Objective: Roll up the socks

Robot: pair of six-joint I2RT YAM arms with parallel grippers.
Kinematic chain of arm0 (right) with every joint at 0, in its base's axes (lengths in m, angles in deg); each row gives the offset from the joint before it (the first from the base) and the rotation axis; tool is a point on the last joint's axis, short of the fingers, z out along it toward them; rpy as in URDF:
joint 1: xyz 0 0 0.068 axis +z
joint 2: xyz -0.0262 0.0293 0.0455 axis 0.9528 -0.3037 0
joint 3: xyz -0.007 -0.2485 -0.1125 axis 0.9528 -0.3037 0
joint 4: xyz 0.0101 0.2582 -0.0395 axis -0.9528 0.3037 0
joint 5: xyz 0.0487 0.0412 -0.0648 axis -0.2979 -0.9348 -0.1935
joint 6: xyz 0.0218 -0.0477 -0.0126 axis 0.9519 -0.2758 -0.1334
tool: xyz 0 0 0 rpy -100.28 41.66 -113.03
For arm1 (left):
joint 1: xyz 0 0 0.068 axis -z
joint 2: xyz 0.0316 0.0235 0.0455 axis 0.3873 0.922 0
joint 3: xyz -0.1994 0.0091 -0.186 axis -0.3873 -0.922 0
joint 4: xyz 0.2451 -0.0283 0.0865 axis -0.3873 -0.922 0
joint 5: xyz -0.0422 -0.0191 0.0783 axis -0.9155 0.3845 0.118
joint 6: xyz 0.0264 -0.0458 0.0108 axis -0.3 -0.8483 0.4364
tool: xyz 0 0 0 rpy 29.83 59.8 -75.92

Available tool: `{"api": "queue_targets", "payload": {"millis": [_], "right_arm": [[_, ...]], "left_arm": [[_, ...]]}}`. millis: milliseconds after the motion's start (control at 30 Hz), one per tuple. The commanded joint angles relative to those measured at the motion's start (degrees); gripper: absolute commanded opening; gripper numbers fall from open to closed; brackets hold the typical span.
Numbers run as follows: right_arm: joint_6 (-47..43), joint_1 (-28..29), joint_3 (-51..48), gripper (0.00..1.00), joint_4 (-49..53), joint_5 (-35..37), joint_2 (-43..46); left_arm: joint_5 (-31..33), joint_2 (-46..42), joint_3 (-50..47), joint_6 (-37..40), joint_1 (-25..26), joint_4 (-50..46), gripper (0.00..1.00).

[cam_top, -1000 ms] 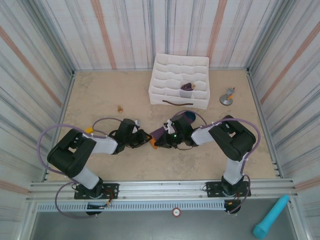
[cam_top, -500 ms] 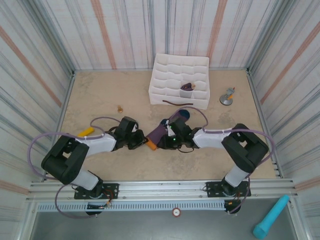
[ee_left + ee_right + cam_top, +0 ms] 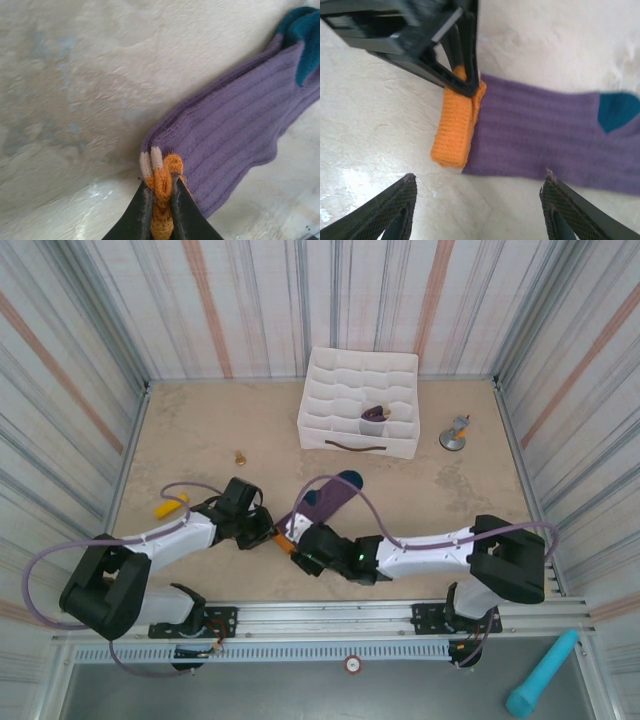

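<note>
Left tool (image 3: 160,189) clamped on orange cuff (image 3: 165,170) of purple sock (image 3: 240,130), lower centre of frame. Sock lies flat on counter (image 3: 75,75), toe toward upper right. Right tool (image 3: 479,182) spread wide, empty, just short of cuff.

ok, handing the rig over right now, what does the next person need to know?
Left gripper: shut on the orange cuff of the purple sock.
Right gripper: open, holding nothing, over the cuff end.
The sock lies flat and unrolled on the table, teal toe toward the white box. A purple bundle, probably the other sock, sits in a front compartment of the box.
Done: possibly one sock. Left: roll this one, probably from the cuff.
</note>
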Motion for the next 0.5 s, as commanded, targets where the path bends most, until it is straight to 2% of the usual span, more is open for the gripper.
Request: {"api": "queue_targets", "payload": {"millis": [0, 167, 467], "right_arm": [[-11.83, 3.80, -0.25, 0.68, -7.63, 11.75, -4.95], [-20.14, 8.78, 1.50, 0.71, -15.82, 18.23, -13.18], [-25.16, 10.31, 4.98, 0.66, -22.38, 25.39, -22.87]], "left_arm": [[-1.44, 0.32, 1.10, -0.32, -0.45, -3.28, 0.00], [-2.56, 0.45, 0.66, -0.58, -0.79, -2.75, 0.00], [-4.01, 1.13, 1.38, 0.82, -1.32, -3.69, 0.00]]}}
